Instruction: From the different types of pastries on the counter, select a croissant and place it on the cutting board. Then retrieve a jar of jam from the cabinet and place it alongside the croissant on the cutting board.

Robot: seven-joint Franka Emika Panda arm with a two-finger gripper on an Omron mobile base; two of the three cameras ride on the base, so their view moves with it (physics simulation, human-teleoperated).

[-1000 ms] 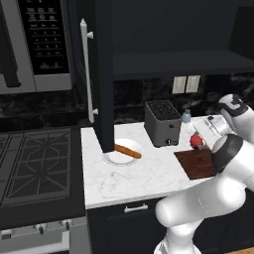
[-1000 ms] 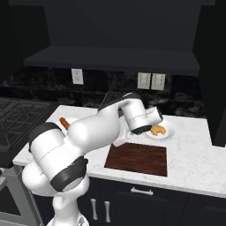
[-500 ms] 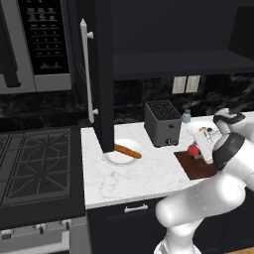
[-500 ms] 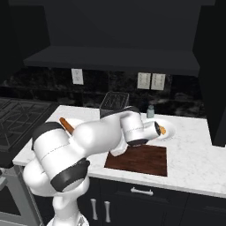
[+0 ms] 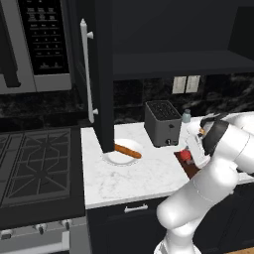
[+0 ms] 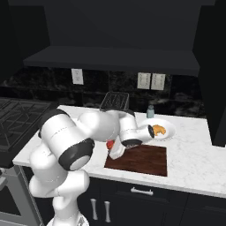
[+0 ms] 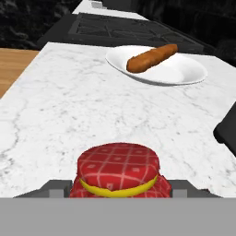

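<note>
Carrying the jam jar (image 7: 118,170) low over the left edge of the cutting board (image 6: 145,160), the end effector (image 6: 114,146) is clenched on it, fingers either side of its red checked lid. Croissant (image 6: 157,130) sits on a white plate (image 6: 170,129) just behind the board, not on it, so that first step looks undone. Cabinet door (image 5: 101,74) stands open. Stick pastry (image 7: 151,57) lies on its own plate (image 7: 184,73) on the marble surface (image 7: 73,106). Left, by my reading: set the jar down, move the croissant onto the board.
</note>
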